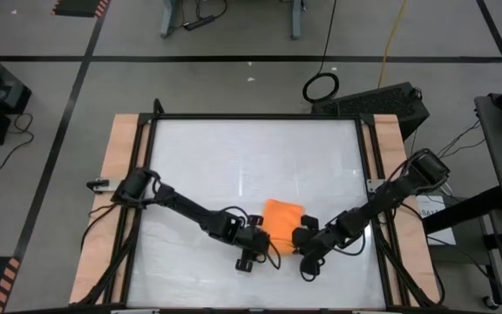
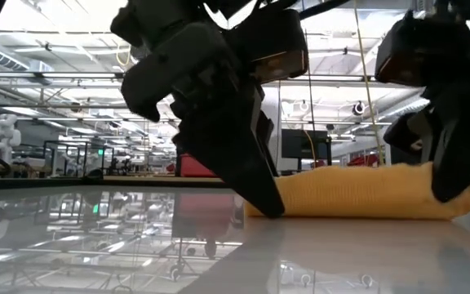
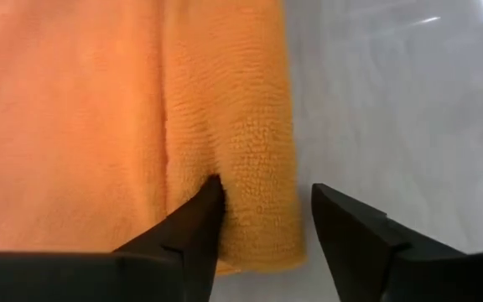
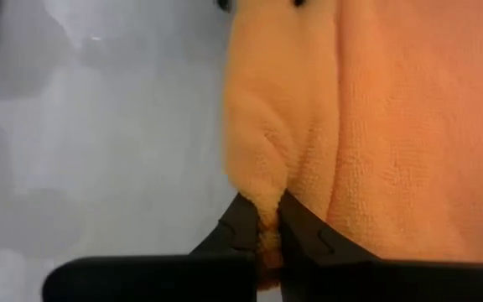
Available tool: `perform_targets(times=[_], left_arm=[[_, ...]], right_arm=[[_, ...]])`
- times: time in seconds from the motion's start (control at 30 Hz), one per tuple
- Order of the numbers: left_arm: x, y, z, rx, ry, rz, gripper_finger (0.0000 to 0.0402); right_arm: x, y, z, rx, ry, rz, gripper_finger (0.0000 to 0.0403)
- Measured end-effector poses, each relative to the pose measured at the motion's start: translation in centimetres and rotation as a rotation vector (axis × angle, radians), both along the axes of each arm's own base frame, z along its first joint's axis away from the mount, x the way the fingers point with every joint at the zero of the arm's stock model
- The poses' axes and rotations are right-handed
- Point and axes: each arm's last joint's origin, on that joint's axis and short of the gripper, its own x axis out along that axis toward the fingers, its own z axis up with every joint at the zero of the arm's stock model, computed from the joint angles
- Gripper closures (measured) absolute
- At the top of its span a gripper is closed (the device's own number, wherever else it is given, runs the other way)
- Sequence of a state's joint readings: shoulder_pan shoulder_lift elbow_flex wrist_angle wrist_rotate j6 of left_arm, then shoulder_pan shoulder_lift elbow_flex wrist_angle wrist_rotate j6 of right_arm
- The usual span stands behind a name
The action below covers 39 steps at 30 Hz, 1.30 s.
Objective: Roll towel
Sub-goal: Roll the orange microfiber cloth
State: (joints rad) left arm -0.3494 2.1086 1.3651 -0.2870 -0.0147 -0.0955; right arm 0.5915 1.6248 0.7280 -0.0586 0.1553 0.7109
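Note:
The orange towel (image 1: 282,215) lies on the white table (image 1: 199,166). Its near edge is turned over into a thick roll (image 2: 357,192) that rests on the table. My left gripper (image 1: 266,235) is at the roll's left end, open, with its fingers on either side of the roll (image 3: 250,168). My right gripper (image 1: 300,235) is at the roll's right end, shut on the towel (image 4: 376,126). My left gripper comes slanting down from the left. One finger (image 3: 198,225) rests in the crease between the roll and the flat cloth. The other finger (image 3: 342,226) stands on the table just clear of the roll's outer side. My right gripper pinches a bulge of the rolled edge (image 4: 265,189) between its two fingers, near the roll's right end. The fingers come slanting down from the right, across the roll. The towel lies on the table.
Wooden boards (image 1: 120,174) and dark rails run along the table's left and right sides. Bare table lies beyond the towel toward the far edge and to the left.

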Motion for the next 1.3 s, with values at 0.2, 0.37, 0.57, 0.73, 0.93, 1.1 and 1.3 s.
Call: perform_targets(times=[0.2, 0.37, 0.57, 0.73, 0.93, 1.1, 1.3], left_arm=[[-0.3, -0.6, 0.0, 0.049, -0.015, 0.015, 0.0308], [-0.2, -0.7, 0.4, 0.011, -0.027, -0.005, 0.0385], [0.7, 0.3, 1.1, -0.338, 0.032, -0.027, 0.0383], [1.2, 1.9, 1.4, -0.531, 0.112, 0.014, 0.0385], [1.6, 3.6, 1.4, -0.644, 0.178, 0.101, 0.0386], [1.8, 4.4, 1.4, -0.683, 0.206, 0.159, 0.0386], [1.9, 4.9, 1.4, -0.697, 0.227, 0.215, 0.0385]], right_arm=[[0.0, 0.1, 1.0, 0.097, -0.014, -0.021, 0.0398], [0.0, 0.2, 1.3, 0.172, 0.011, -0.033, 0.0398], [-0.1, 0.4, 1.4, 0.248, 0.058, -0.043, 0.0398], [-0.4, 0.0, 0.9, 0.295, 0.103, -0.078, 0.0398], [-0.6, -0.8, 0.1, 0.330, 0.148, -0.122, 0.0397], [-0.7, -1.5, -0.3, 0.332, 0.166, -0.139, 0.0390], [-0.6, -2.1, -0.5, 0.332, 0.173, -0.150, 0.0376]])
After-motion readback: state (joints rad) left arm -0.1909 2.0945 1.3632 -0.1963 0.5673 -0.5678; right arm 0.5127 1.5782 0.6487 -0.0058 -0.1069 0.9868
